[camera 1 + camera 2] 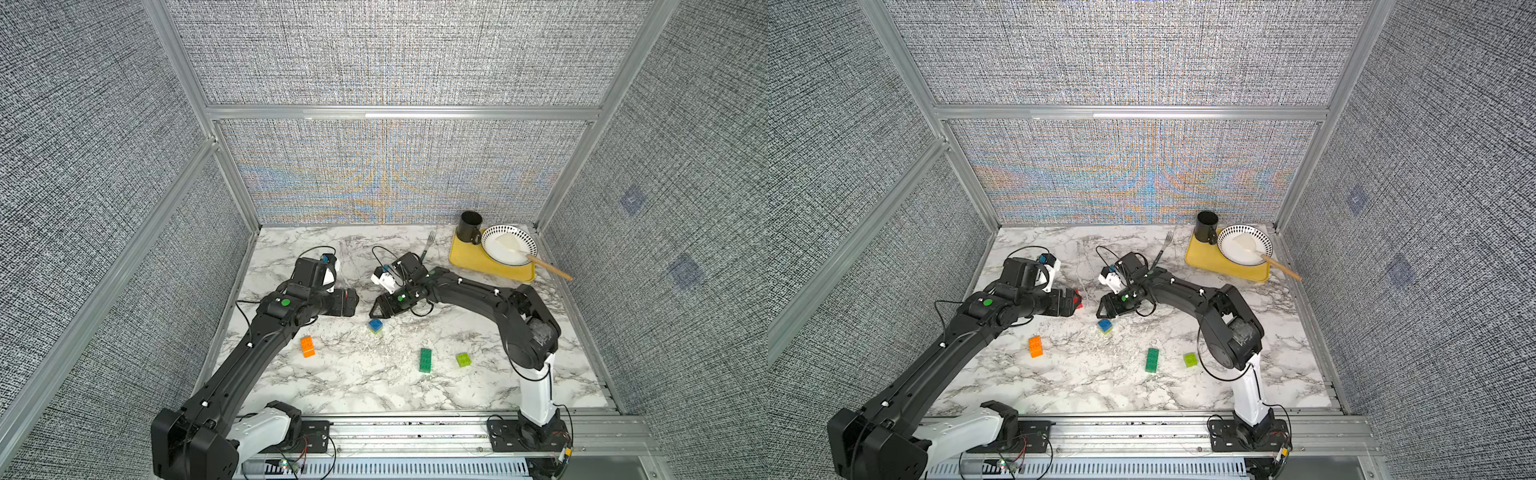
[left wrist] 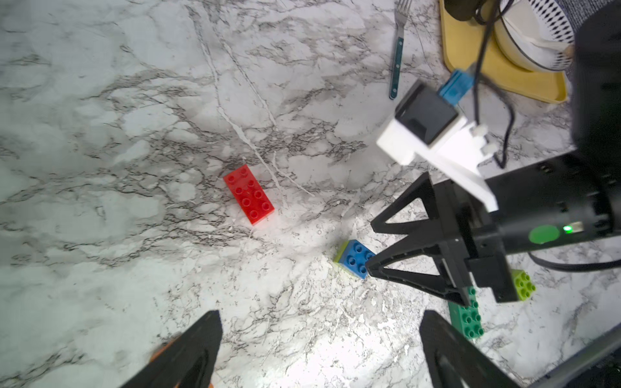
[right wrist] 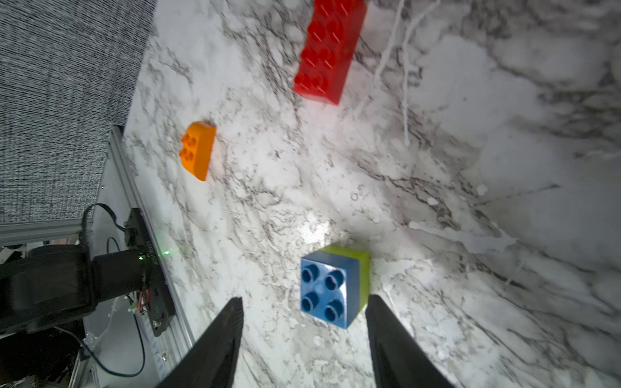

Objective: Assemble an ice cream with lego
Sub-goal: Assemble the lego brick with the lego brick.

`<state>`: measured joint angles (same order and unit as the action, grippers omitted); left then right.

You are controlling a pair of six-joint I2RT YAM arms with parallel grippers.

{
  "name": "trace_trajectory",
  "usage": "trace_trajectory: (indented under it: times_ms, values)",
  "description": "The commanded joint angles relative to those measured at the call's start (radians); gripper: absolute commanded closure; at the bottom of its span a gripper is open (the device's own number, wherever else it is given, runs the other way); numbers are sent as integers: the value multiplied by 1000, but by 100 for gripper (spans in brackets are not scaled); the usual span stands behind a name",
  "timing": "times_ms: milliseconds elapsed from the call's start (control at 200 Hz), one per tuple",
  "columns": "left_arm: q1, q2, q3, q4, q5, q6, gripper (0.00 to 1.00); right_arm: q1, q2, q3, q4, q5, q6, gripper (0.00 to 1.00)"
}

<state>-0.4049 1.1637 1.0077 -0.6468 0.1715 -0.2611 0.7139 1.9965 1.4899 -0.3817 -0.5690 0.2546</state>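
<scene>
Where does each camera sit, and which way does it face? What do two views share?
Top views: high over the table front, facing down toward the back wall; left arm and right arm show.
Left wrist: on the left arm, facing down past its open left pincer at the red brick, blue brick and right pincer.
Right wrist: on the right arm, facing down at the blue brick by its open pincer tips; orange brick beyond.
Shared: both wrist views show the red and blue bricks.

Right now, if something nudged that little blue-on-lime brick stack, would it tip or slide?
Probably slide: the stack is squat and the marble-look tabletop seems smooth. It looks like hard plastic, so likely stiff and light. At two bricks tall, tipping seems unlikely.
</scene>
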Motion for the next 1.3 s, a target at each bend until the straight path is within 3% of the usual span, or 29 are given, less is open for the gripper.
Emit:
trace_trajectory:
  times_ms: [0, 130, 295, 400, 485, 571, 676, 881, 1296]
  values:
    - [-22, 36, 15, 1, 76, 30, 5, -2, -36, 0, 44, -14, 47, 38]
    - [-72, 96, 33, -40, 80, 63, 7, -12, -108, -37, 8, 115, 75, 38]
    - [-144, 186, 60, -116, 10, 89, 15, -14, -304, -165, -224, 610, 157, 38]
    - [-176, 264, 78, -146, -24, 87, 26, -23, -473, -323, -305, 775, 225, 38]
    - [-189, 329, 98, -145, -6, 62, 43, -41, -601, -465, -286, 767, 288, 38]
    - [-196, 403, 146, -166, -7, 31, 73, -64, -716, -605, -223, 724, 341, 38]
    - [-207, 478, 220, -199, -20, 21, 89, -85, -826, -721, -206, 734, 376, 38]
    - [-221, 586, 300, -214, -32, 3, 93, -96, -940, -816, -170, 699, 369, 38]
    - [-236, 682, 301, -201, -83, -27, 96, -135, -919, -820, -163, 676, 349, 36]
